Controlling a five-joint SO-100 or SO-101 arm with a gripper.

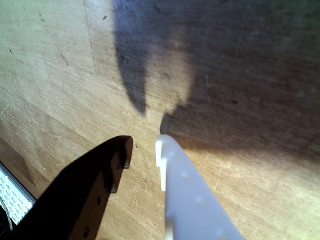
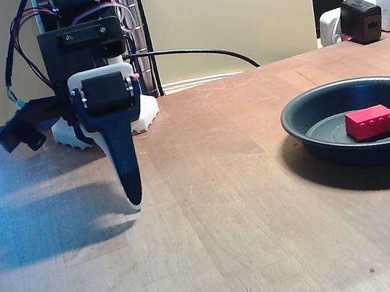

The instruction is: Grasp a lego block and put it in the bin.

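A small bright red lego block (image 2: 370, 122) with studs lies flat on the bottom of the bin (image 2: 302, 124), a wide, shallow, dark round pan with a rolled rim. The block sits a little right of the pan's middle, apart from the wall. The pan rests on the right side of a wooden bench (image 2: 234, 213) in the fixed view.

Well apart from it, on the left of that view, the robot arm hangs over the bench with its claw (image 2: 134, 199) pointing down, tips just above the wood and casting a shadow. In the wrist view the claw (image 1: 142, 147) shows one dark finger and one white finger with a narrow gap between their tips. Bare wood shows through the gap, so the claw is slightly parted and pinching nothing.

Judging by how things lie, the brick is already in the pan and the arm has no load. The step in hand looks like pulling away to rest. To do it well, lift the tips before any sideways swing so they do not scrape the wood, and keep clear of the pan's rim. Behind the pan, at the bench's far edge, stand white and black chargers (image 2: 361, 18).
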